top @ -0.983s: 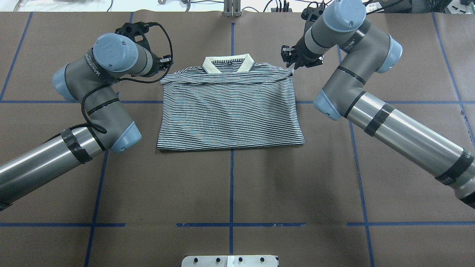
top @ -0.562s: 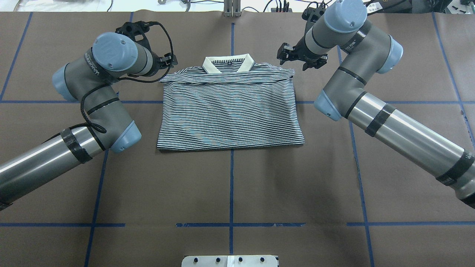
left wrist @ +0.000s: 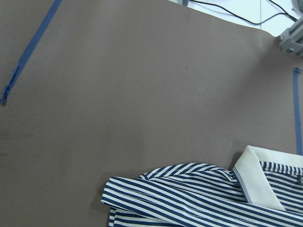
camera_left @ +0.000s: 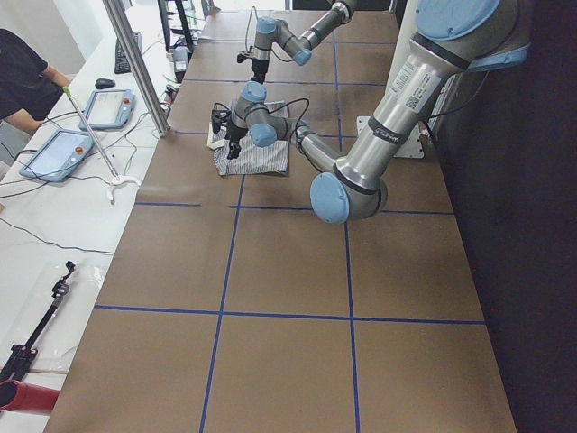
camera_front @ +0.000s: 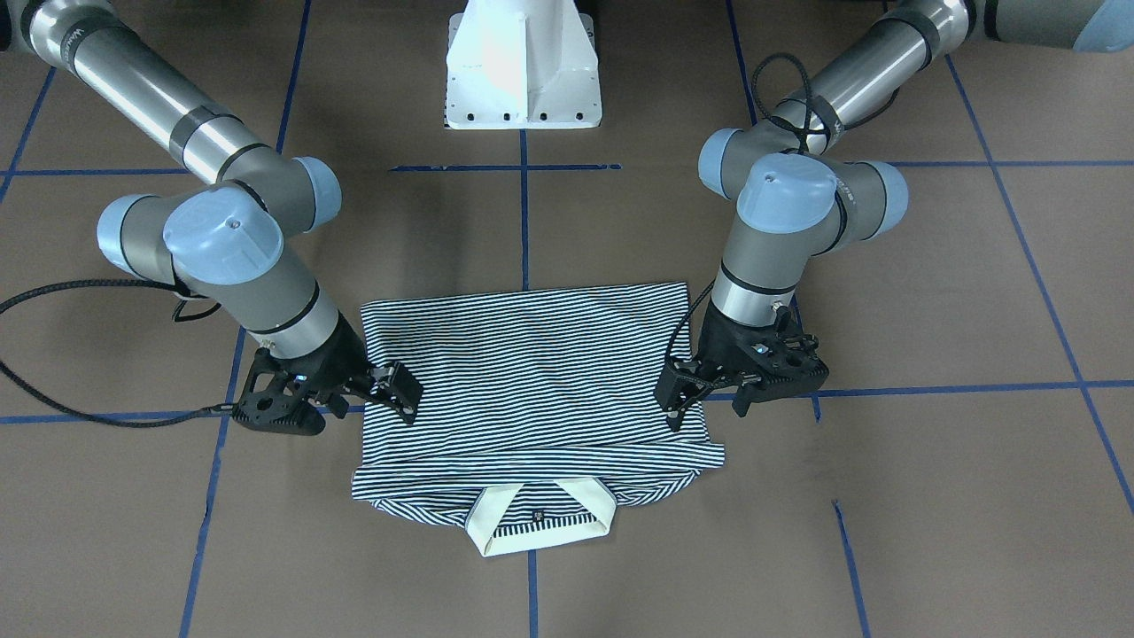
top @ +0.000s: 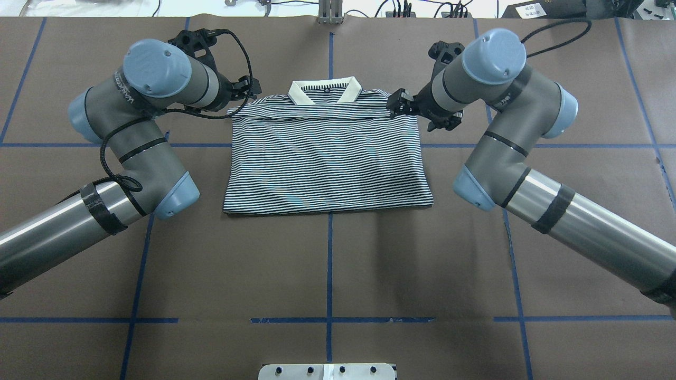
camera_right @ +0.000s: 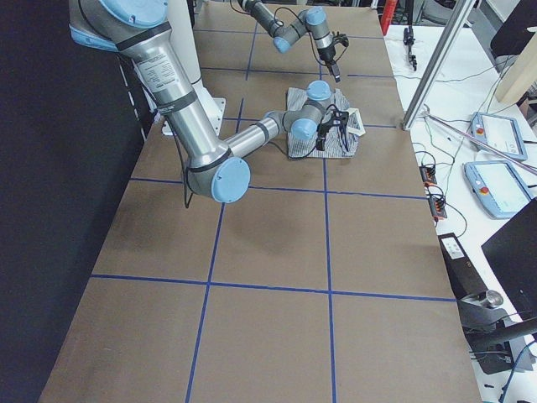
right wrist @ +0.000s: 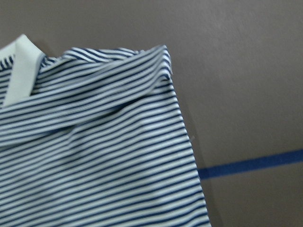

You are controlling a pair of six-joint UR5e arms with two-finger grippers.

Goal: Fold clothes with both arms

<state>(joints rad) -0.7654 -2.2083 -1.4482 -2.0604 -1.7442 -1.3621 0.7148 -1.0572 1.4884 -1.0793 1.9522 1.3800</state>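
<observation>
— Spotting the polo shirt [top: 327,158] where?

— Lying folded flat at the middle of the brown worktop [top: 422,264]. White collar [top: 323,91] pointing to 12 o'clock in the overhead view, straight folded edge facing 6 o'clock.

— And finding the left gripper [camera_front: 707,403] where?

— Hanging at the shirt's 10 o'clock corner, jaws parted, gripping nothing. Overlapping the cloth's side edge in the front-facing view; touching or hovering, impossible to tell which. Catching the bunched striped shoulder and one collar point low in its wrist view.

— Seeing the same with the right gripper [top: 417,113]?

— Sitting at the 2 o'clock corner, one finger over the folded shoulder, jaws likewise spread and carrying nothing. Looking down on the striped shoulder from close by in its wrist view.

— Noticing anything else?

— Noting blue tape lines [top: 330,264] crossing the worktop in a grid. Also the white pedestal [top: 296,372] standing at 6 o'clock, well apart from the shirt's folded edge. And a person's dark sleeve [camera_left: 22,77] showing beyond the 12 o'clock edge in the left side view.
</observation>
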